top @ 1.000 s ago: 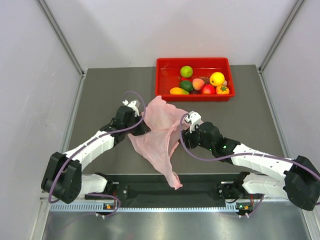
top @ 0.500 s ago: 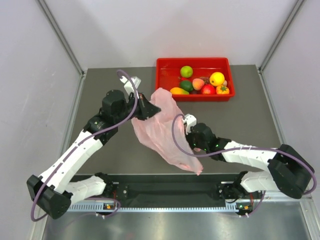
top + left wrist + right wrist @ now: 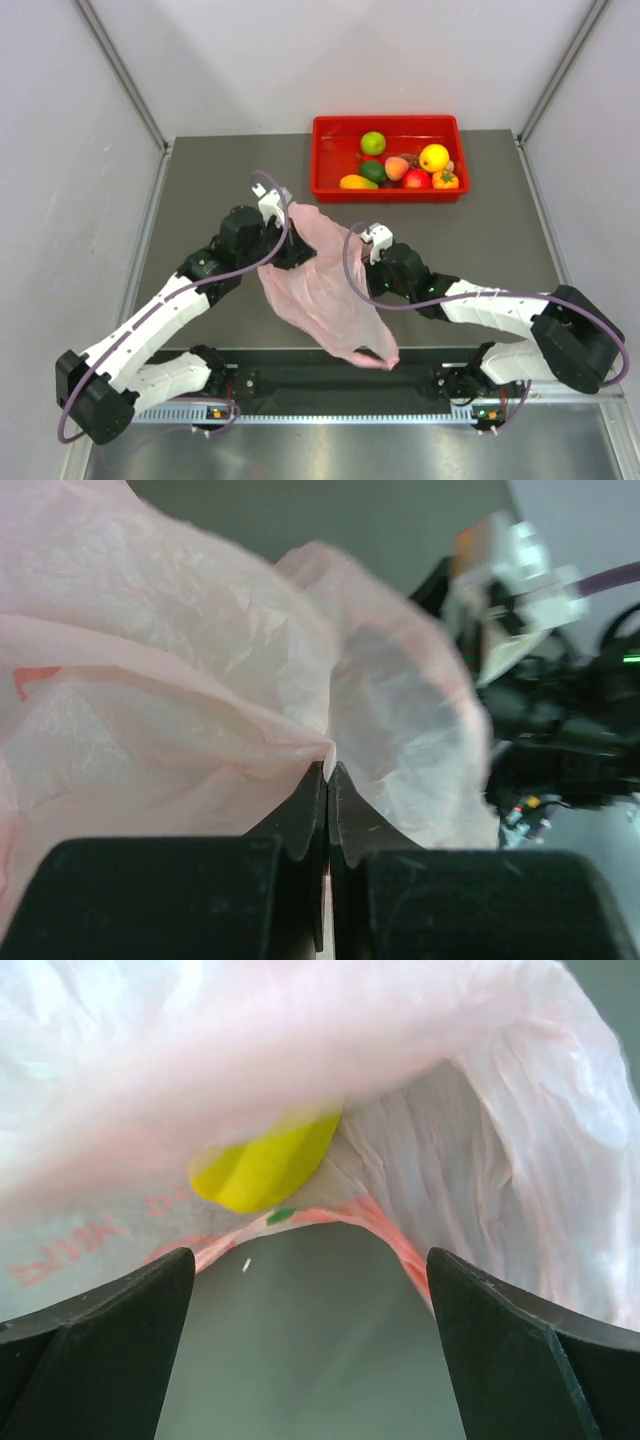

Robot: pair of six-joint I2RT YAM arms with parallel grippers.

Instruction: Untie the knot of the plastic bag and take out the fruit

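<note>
Left gripper (image 3: pixel 327 772) pinched shut on the plastic bag (image 3: pixel 322 285); right gripper (image 3: pixel 312 1305) spread wide, gripping nothing.
Bag's draped crumpled between my two wrists over the table (image 3: pixel 200 190) (knot lost in the folds, can't find it). One yellow fruit (image 3: pixel 265 1165) shows through the film at the right wrist. Red tray (image 3: pixel 330 125) well beyond, bare table either side. Since a second ago the right jaws have spread.
</note>
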